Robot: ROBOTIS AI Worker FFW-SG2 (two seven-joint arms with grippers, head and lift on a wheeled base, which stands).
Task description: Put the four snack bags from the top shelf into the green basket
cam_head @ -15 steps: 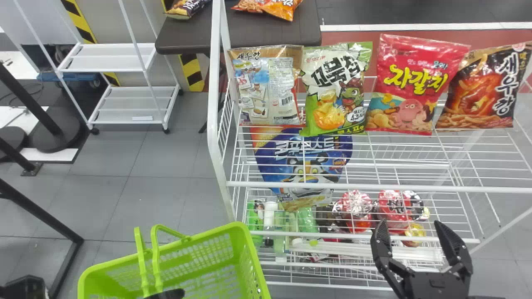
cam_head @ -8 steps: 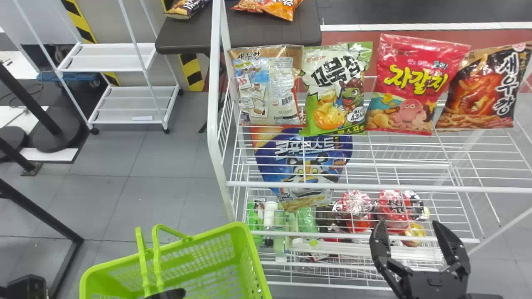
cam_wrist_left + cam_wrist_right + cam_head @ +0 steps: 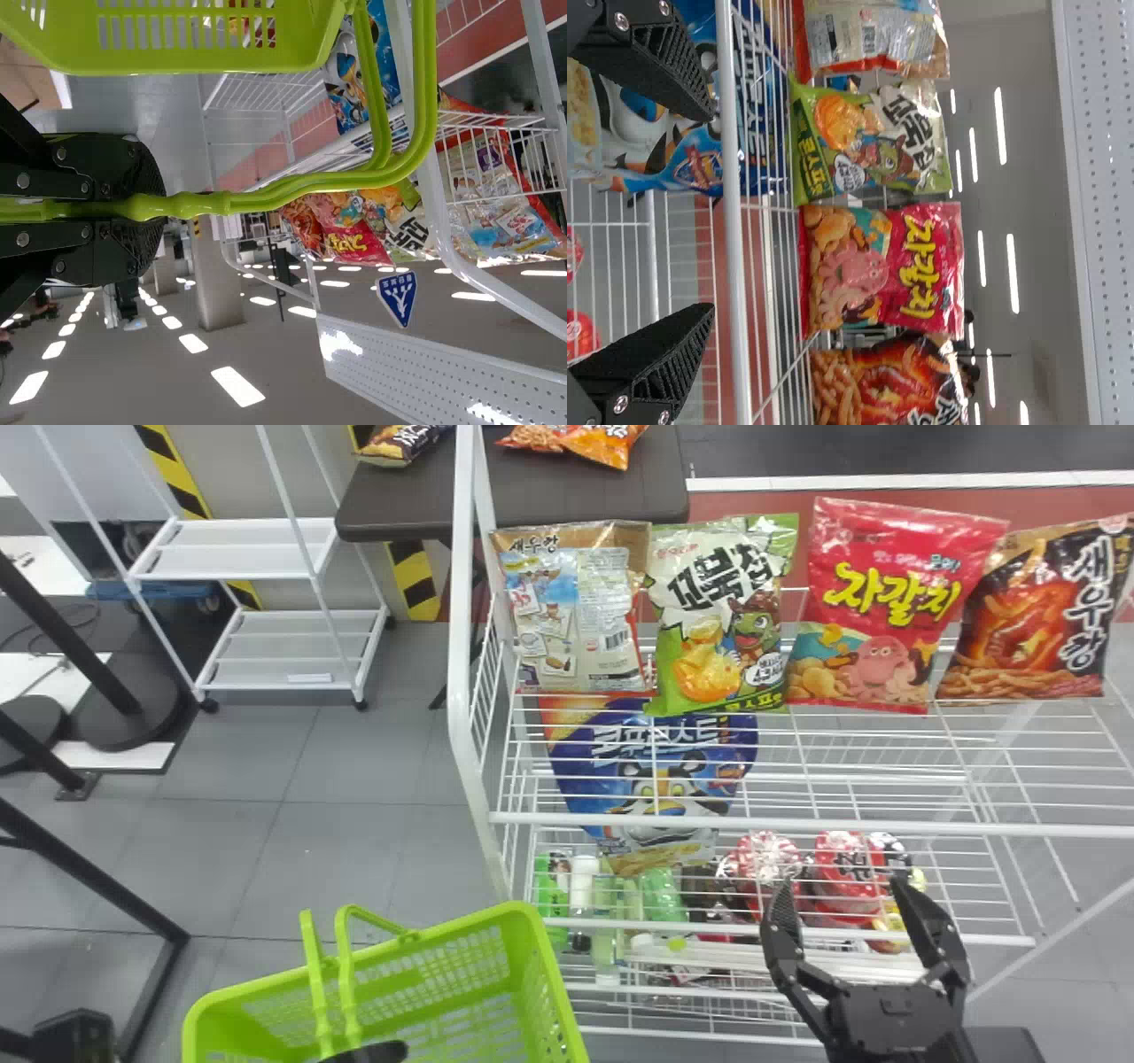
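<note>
Grey tiled floor [image 3: 354,753] runs through the head view, with a small white rack [image 3: 257,536] and a dark table [image 3: 532,500] at the back, the latter carrying further packets. On the top shelf of the white wire rack [image 3: 753,824] I count four snack bags, upright and side by side. From left to right they are the beige bag [image 3: 576,620], the green bag [image 3: 718,629], the red bag [image 3: 886,602] and the black-and-orange bag [image 3: 1032,615]. A blue bag [image 3: 656,779] is below them, and bottles and red packages lie lower again. The green basket [image 3: 518,914] is at the bottom of the view, left of centre, near the rack and well apart from the four bags. My right gripper [image 3: 843,890] is at the lower right, before the lower tiers — released, fingers spread. My left gripper [image 3: 365,1052] is at the basket handles [image 3: 347,974].

Left wrist view: the left gripper is clenched on the green handles, which pass between its fingers. Farther off are the snack bags, a blue sign [image 3: 397,297] and ceiling lights.

Right wrist view: the right gripper's fingers stand wide apart, facing the rack — the four bags are beyond the fingertips, out of contact. A perforated white panel [image 3: 1107,177] is also recorded.
</note>
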